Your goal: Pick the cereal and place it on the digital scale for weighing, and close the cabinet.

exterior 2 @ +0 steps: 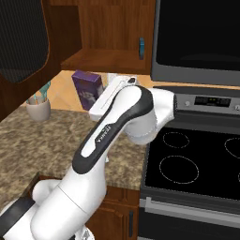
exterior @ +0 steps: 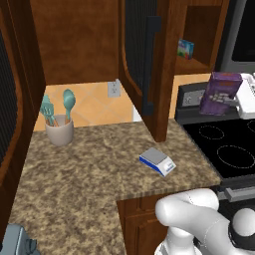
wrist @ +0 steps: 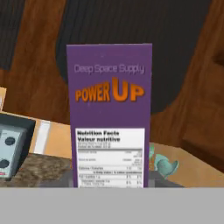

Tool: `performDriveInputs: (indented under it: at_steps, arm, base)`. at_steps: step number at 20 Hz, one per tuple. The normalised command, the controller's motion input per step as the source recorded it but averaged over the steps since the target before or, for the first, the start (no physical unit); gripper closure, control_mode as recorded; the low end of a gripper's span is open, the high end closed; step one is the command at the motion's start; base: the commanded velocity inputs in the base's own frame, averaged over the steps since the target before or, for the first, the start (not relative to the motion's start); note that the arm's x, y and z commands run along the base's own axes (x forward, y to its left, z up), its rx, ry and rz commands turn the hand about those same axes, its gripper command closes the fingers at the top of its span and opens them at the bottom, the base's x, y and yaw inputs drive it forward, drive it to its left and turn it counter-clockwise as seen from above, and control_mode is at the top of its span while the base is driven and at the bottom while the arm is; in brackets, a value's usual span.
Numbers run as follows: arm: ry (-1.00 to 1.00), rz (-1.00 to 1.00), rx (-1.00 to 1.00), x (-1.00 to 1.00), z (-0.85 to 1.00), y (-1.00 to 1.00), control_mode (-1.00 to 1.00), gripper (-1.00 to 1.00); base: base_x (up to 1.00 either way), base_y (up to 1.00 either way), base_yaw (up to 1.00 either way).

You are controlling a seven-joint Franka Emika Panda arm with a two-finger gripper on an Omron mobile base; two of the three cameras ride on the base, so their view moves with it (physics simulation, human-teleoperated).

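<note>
Claw clamped on the cereal, holding it upright in the air above the stove, off to the right of the open cabinet door. Seen from the hand, purple box dead ahead, nutrition label facing the camera, mesh panel behind. Scale sitting flat on the granite surface, near its front edge, well apart from the box. Cup with teal utensils back left by the wall. Small green-and-blue box up on the cabinet shelf.
</note>
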Motion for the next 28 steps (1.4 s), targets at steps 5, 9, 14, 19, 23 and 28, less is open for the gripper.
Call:
performDriveInputs:
  at_steps: [5,9,14,19,23,28]
  arm:
    - [-0.19,0.15,-0.40,0.08,-1.00,0.49,-1.00,1.00]
    - [-0.10,0.00,-0.15,0.47,-1.00,0.28,-1.00,1.00]
    - [0.00,0.00,0.22,0.51,-0.97,0.08,-1.00,1.00]
    - [0.08,0.00,0.35,0.59,-0.69,0.07,-1.00,1.00]
    - [0.20,0.00,0.05,0.56,-0.30,0.02,-1.00,1.00]
    - [0.02,0.00,0.00,0.27,-0.41,0.30,-1.00,1.00]
  base:
    - [0.00,0.00,0.00]
    - [0.00,0.00,0.00]
    - [0.00,0.00,0.00]
    - [0.00,0.00,0.00]
    - [0.00,0.00,0.00]
    - [0.00,0.00,0.00]
